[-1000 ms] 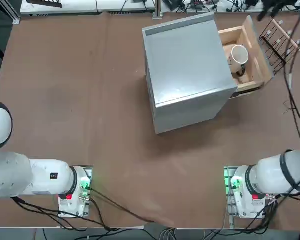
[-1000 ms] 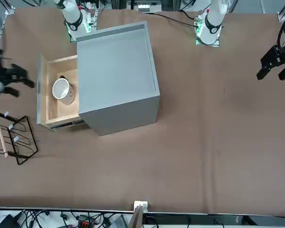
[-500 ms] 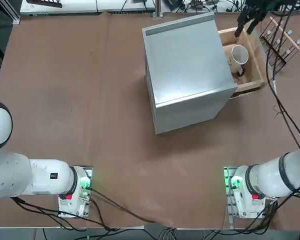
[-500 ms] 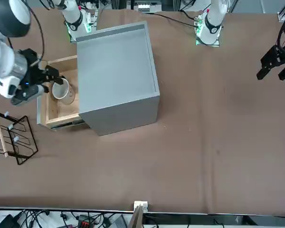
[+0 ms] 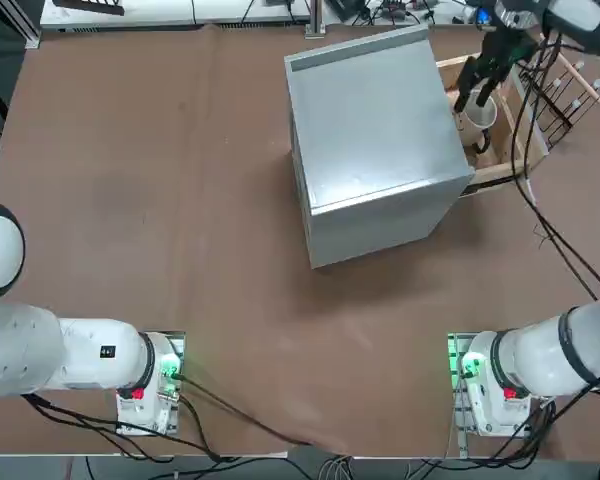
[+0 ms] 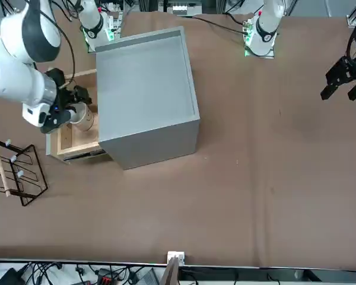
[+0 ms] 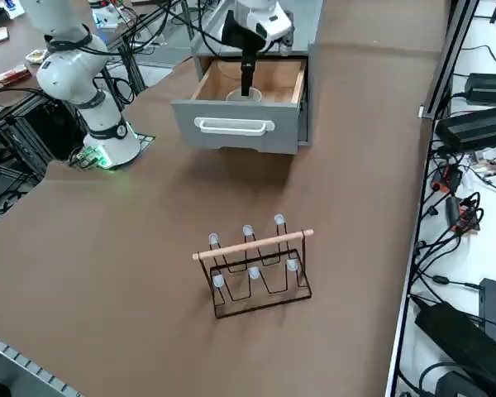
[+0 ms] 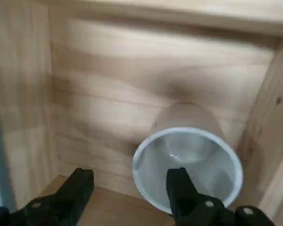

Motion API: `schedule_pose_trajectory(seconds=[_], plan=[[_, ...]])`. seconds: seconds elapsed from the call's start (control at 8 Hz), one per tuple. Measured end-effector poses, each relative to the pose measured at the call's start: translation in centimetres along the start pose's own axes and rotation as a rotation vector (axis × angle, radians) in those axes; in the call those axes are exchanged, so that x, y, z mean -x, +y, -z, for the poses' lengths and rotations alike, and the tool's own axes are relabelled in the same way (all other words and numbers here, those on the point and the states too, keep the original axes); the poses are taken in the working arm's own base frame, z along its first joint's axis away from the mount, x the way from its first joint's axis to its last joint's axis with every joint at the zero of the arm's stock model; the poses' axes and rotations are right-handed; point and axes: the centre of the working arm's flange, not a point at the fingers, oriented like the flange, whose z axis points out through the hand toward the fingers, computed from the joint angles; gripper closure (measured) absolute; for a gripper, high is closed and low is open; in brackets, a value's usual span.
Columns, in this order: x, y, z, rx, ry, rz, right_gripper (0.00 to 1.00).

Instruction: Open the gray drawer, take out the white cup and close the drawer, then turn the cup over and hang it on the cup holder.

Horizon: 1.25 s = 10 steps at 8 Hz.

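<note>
The gray drawer (image 5: 516, 120) stands pulled out of the gray cabinet (image 5: 375, 130), its wooden inside showing. The white cup (image 8: 205, 157) sits in it with its mouth up; it also shows as the cup (image 6: 84, 119) and the cup (image 7: 234, 96). My right gripper (image 5: 476, 88) hangs in the drawer right over the cup, open. In the wrist view one finger (image 8: 181, 188) is in front of the cup's mouth and the other finger (image 8: 78, 188) is outside it, so the cup's wall lies between them. The cup holder (image 5: 565, 78) stands just beyond the drawer front, bare.
The drawer's front panel with its white handle (image 7: 234, 126) faces the cup holder (image 7: 256, 269), with a strip of bare brown table between them. The cabinet's flat top (image 6: 145, 83) rises beside the gripper (image 6: 76, 105). Cables trail from the right arm over the table.
My right gripper swung from beside the cup holder, over the drawer front, and came down into the drawer onto the cup. Cup and drawer have not moved.
</note>
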Motion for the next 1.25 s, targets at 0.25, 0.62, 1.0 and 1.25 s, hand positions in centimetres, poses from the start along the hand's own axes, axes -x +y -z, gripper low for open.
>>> schedule_pose_trajectory(seconds=[0.25, 0.62, 1.0, 1.25], plan=[[0.3, 0.4, -1.4, 0.001, 0.001, -0.008, 0.27], [-0.1, 0.6, -2.2, 0.005, 0.008, -0.016, 0.76], [-0.3, -0.8, 0.3, 0.026, 0.056, -0.068, 0.94], [0.1, -3.5, 4.8, 0.029, 0.065, -0.094, 0.94]])
